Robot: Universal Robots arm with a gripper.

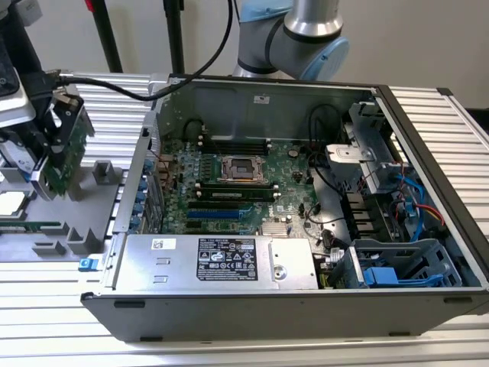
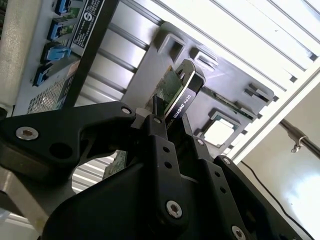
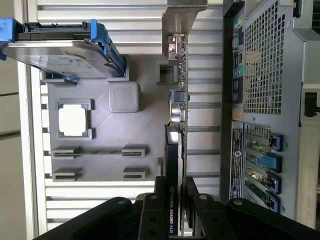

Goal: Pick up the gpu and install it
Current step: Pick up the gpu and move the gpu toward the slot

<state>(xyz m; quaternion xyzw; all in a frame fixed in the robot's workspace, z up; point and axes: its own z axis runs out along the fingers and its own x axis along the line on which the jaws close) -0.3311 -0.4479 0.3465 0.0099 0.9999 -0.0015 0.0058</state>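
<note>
The gpu (image 1: 67,157) stands on edge over the grey holder tray (image 1: 99,180) at the exterior view's left, outside the computer case. My gripper (image 1: 59,131) is shut on its upper edge. In the second wrist view the black fingers (image 2: 159,142) clamp the gpu (image 2: 179,95), its black face on one side and green board on the other. The first wrist view shows the gpu (image 3: 176,125) edge-on, with my gripper (image 3: 175,200) closed around it and its metal bracket (image 3: 182,20) at the far end. I cannot tell whether the card still touches the tray.
The open computer case (image 1: 428,115) lies in the middle, with the green motherboard (image 1: 237,180), its expansion slots (image 1: 214,212) and a silver power supply (image 1: 221,260). The tray (image 3: 150,125) also carries a processor (image 3: 73,120) and a blue-framed drive (image 3: 60,50). The case's rear wall (image 3: 260,100) is close beside the card.
</note>
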